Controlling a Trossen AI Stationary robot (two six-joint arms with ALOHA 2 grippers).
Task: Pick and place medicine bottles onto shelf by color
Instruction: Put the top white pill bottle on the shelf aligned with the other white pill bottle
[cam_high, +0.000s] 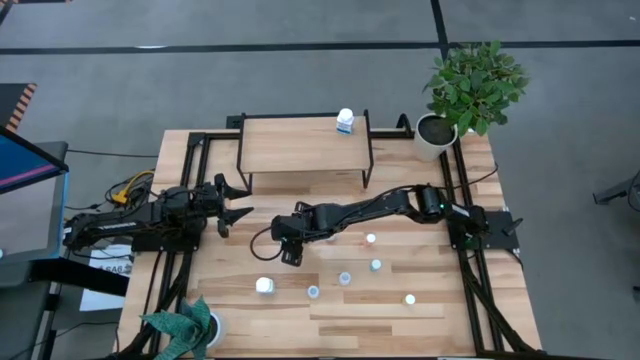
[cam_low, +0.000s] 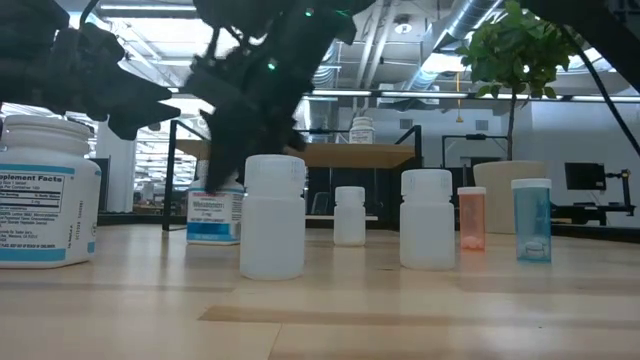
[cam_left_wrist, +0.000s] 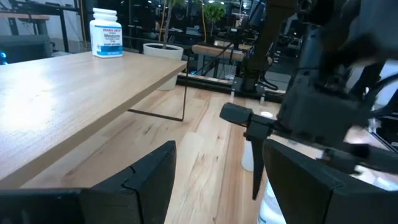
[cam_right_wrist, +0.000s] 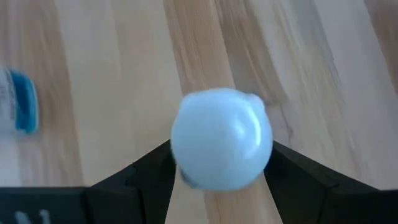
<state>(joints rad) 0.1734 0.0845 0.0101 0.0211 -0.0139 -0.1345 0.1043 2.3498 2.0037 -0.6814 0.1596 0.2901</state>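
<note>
**Right wrist view: white cap sitting right between the fingers**

Right wrist view had the right gripper (cam_right_wrist: 219, 171) pointing straight down at the light wooden tabletop (cam_right_wrist: 323, 56), with a round white-capped medicine bottle (cam_right_wrist: 221, 138) sitting between its two dark fingers. The fingers were on either side of the cap and looked spread about as wide as it, but I honestly couldn't tell if they were squeezing it or just flanking it. Another bottle with a blue label (cam_right_wrist: 17, 101) stood on the wood off to one side.

From the high view, the right gripper (cam_high: 288, 240) was over the middle of the worktop, a bit toward the left edge, just in front of the small raised light-wood shelf on black metal legs (cam_high: 290, 146). One white bottle with a bluish label (cam_high: 345, 122) stood on the shelf, near its back-right corner. Several small bottles were scattered on the front half of the table, including a bigger white one (cam_high: 264, 286) near the front-left.

The left gripper (cam_high: 238, 199) hovered by the left edge next to the shelf, fingers spread apart, nothing in it.

A green leafy plant in a white pot (cam_high: 437, 135) stood at the back-right corner.
</note>
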